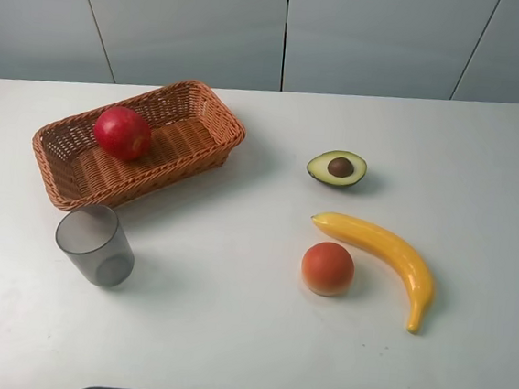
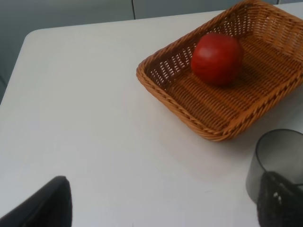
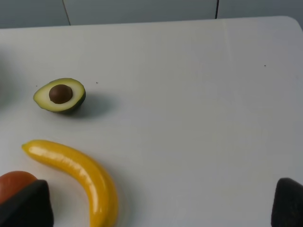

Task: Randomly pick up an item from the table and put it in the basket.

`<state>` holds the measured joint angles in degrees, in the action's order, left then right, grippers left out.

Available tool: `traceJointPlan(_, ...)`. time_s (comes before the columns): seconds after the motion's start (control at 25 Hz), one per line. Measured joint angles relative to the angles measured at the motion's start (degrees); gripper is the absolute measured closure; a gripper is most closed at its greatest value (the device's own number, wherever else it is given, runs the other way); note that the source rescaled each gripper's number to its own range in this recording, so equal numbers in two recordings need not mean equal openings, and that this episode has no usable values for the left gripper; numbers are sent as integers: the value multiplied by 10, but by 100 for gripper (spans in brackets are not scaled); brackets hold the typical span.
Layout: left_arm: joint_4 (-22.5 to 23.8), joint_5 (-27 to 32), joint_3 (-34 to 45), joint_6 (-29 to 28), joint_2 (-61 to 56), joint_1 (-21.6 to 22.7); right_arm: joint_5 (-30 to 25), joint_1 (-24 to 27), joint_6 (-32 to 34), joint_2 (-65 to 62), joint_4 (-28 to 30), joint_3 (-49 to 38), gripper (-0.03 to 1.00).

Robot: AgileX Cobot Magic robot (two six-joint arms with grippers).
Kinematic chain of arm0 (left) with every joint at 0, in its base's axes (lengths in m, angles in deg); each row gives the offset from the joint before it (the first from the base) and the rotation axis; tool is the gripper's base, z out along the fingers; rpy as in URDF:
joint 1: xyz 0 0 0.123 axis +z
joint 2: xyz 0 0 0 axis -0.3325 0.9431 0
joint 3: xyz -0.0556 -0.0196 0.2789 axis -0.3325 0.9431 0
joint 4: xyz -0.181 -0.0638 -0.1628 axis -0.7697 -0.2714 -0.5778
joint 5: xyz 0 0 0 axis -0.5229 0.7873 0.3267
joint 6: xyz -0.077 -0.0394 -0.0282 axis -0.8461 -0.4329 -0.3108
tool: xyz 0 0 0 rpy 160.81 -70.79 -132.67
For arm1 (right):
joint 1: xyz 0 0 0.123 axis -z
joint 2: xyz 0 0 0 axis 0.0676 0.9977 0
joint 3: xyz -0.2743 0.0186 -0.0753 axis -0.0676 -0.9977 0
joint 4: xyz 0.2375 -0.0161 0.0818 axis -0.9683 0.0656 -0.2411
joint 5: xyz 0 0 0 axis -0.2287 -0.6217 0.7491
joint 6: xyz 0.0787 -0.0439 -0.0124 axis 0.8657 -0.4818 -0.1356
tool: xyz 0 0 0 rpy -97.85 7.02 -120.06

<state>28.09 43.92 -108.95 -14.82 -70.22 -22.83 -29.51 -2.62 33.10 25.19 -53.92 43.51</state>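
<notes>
The red apple [image 1: 123, 133] lies inside the orange-brown wicker basket [image 1: 208, 107] at the back left of the white table [image 1: 229, 320]. In the left wrist view the apple [image 2: 217, 58] rests near the basket's far wall [image 2: 163, 92]. My left gripper [image 2: 161, 210] is open and empty, with its dark fingertips [image 2: 45, 205] wide apart, high over the table, well short of the basket. My right gripper [image 3: 156, 210] is open and empty, with its fingertips [image 3: 289, 203] spread over the table's right side. Neither arm shows in the exterior high view.
A grey translucent cup [image 1: 96, 244] stands in front of the basket; it also shows by one left fingertip [image 2: 279, 156]. An avocado half [image 1: 337, 168], a yellow banana [image 1: 387, 257] and an orange-red peach-like fruit [image 1: 328, 268] lie to the right.
</notes>
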Motion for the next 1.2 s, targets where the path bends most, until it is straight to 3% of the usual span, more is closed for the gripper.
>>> traceJointPlan(1.2, 0, 0, 0, 0, 0, 0, -1, 1, 1, -22, 0, 0, -3)
